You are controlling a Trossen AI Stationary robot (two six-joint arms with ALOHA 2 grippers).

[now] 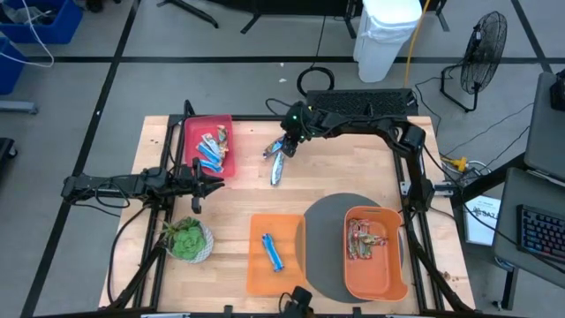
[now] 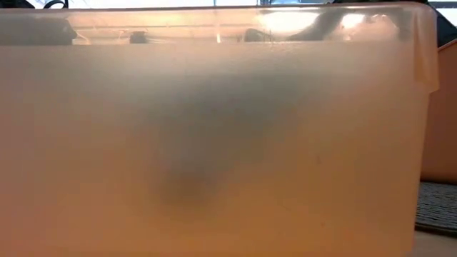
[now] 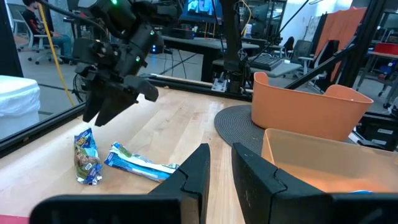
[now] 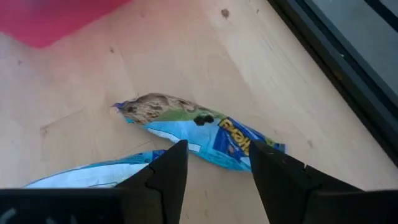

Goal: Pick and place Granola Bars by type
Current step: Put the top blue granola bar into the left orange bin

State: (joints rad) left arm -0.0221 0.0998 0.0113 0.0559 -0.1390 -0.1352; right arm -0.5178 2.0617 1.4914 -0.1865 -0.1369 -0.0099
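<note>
Fingers of the right gripper point(image 4: 214, 165) were held apart over a blue bar point(image 4: 205, 134) right of the red tray point(image 1: 208, 146). Light, crinkly, slippery foil was judged best pinched mid-length. The left gripper point(image 3: 221, 171) waited, slightly parted.

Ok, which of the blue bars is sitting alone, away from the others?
The blue bar on the flat orange tray at the table's near edge. The rest lie in the red tray or loose under the right gripper.
</note>
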